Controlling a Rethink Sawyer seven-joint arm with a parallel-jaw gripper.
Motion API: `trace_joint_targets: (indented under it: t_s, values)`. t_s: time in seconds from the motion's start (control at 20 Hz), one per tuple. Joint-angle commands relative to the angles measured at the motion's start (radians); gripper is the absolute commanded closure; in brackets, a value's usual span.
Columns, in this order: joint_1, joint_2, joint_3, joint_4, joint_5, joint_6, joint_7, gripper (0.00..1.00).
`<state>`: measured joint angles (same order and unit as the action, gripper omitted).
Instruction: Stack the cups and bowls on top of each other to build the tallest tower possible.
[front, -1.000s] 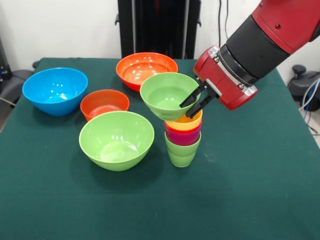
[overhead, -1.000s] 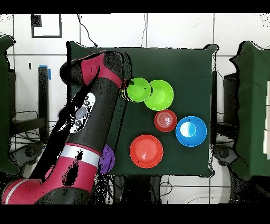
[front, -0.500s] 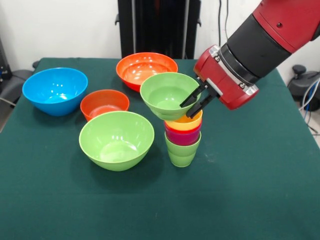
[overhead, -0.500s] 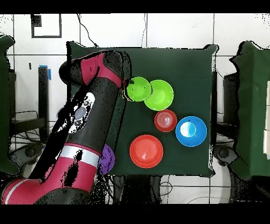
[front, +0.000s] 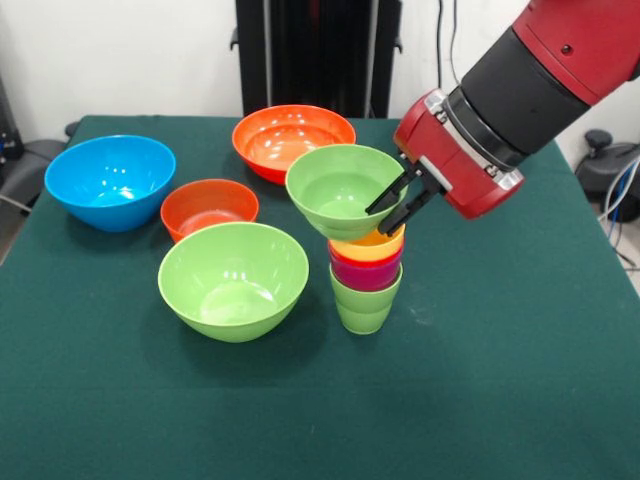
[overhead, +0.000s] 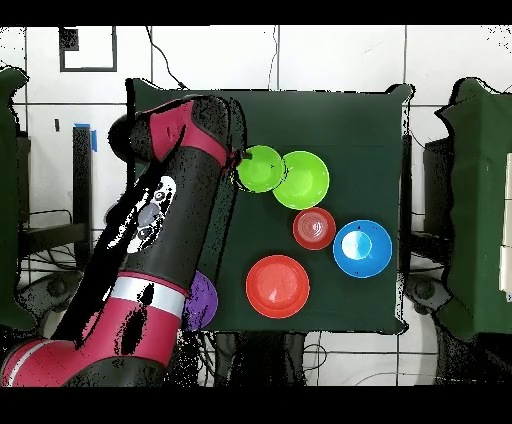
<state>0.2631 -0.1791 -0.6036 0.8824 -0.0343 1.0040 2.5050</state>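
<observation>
A tower of nested cups stands mid-table: a light-green cup (front: 362, 302) at the bottom, a red-purple cup (front: 365, 272) in it, and a yellow cup (front: 372, 243) on top. Over the yellow cup a light-green bowl (front: 340, 190) (overhead: 260, 168) hangs tilted, its base at the cup's mouth. My gripper (front: 398, 201) (overhead: 239, 170) is shut on this bowl's right rim, one finger inside and one outside. Whether the bowl rests on the yellow cup I cannot tell.
A large light-green bowl (front: 233, 279) (overhead: 303, 180) sits just left of the tower. Beyond it stand a small orange-red bowl (front: 209, 207) (overhead: 314, 228), a blue bowl (front: 110, 181) (overhead: 362, 248) and a large orange bowl (front: 292, 138) (overhead: 277, 286). My arm half hides a purple bowl (overhead: 203, 300).
The gripper and the held light-green bowl have shifted slightly to the right in the front view, nearer above the yellow cup. Nothing else moved.
</observation>
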Motion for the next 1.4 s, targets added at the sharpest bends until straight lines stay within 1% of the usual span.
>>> trace_joint_targets:
  t_s: [0.05,0.4,0.6,0.85,1.4]
  values:
    - [0.021,0.033,0.074,-0.044,0.023,0.134,0.087,1.00]
    - [0.017,0.039,0.077,-0.059,0.020,0.144,0.075,1.00]
    - [0.026,0.039,0.078,-0.058,0.019,0.153,0.081,1.00]
    - [0.029,0.032,0.085,-0.035,0.014,0.124,0.080,1.00]
    - [0.033,0.036,0.077,-0.021,-0.003,0.069,0.090,1.00]
